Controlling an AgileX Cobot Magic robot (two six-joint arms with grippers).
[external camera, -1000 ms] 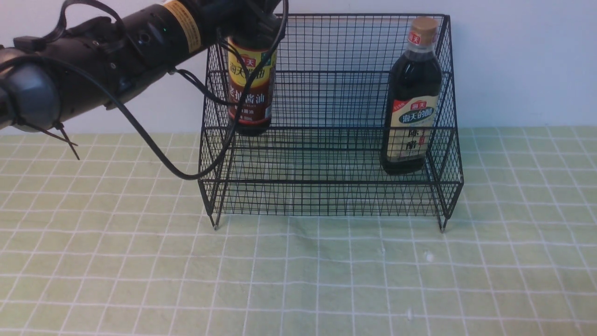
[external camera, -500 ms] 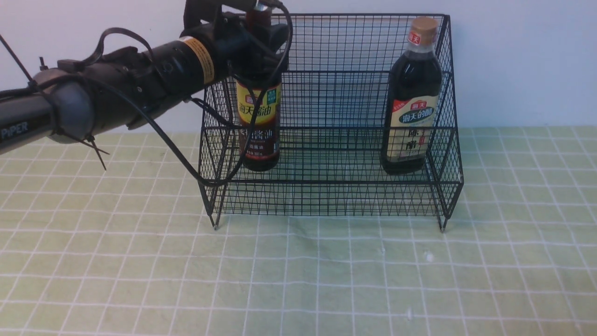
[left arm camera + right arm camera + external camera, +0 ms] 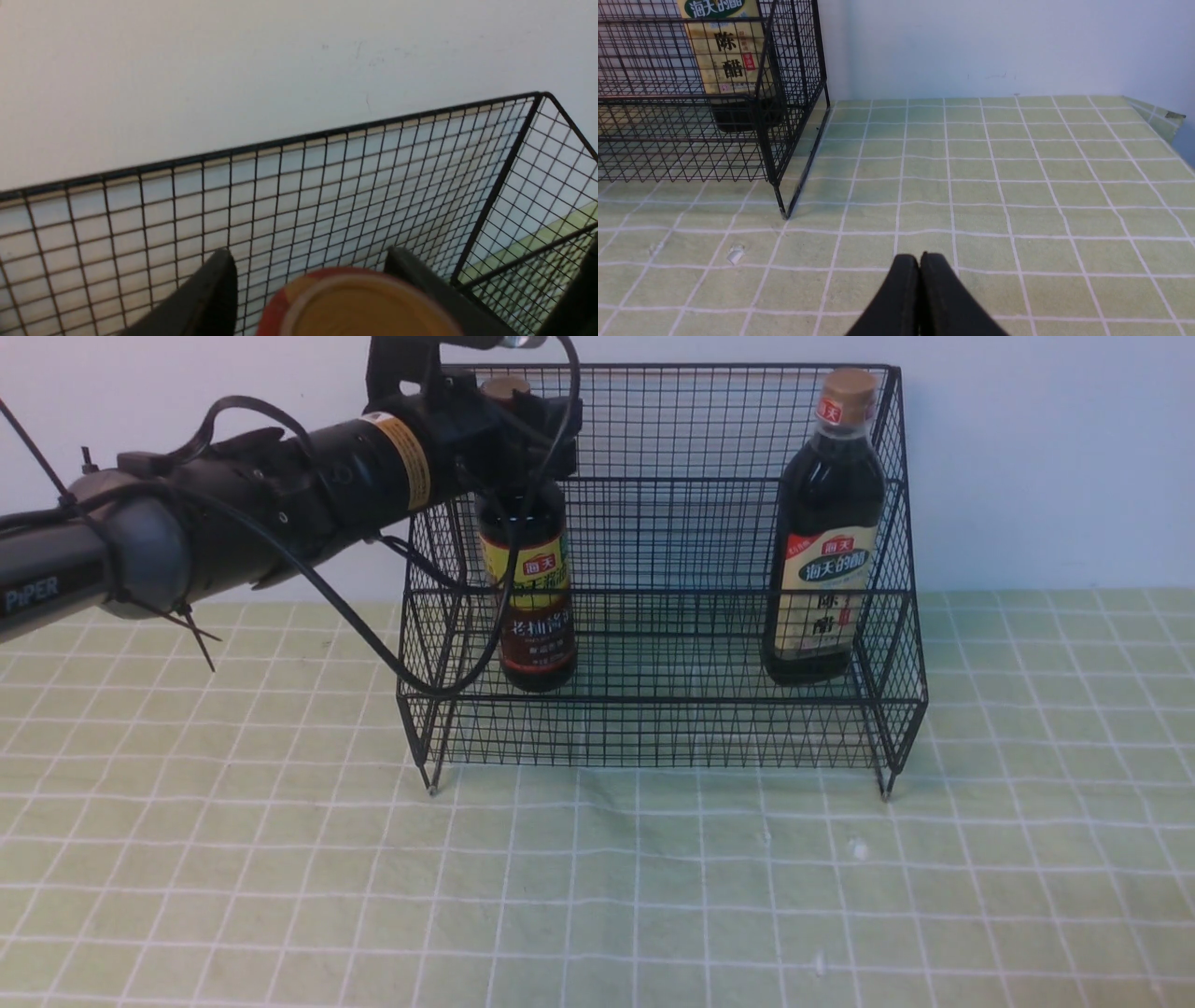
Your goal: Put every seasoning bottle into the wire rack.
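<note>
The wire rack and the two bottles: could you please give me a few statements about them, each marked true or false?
1. The tan-capped bottle stands upright in the wire rack, at its right side. True.
2. The yellow-labelled bottle lies outside the rack. False: it stands inside, at the left.
3. The right gripper is shut and holds nothing. True.
4. The left gripper is far from both bottles. False: its fingers flank the yellow-labelled bottle's cap.
</note>
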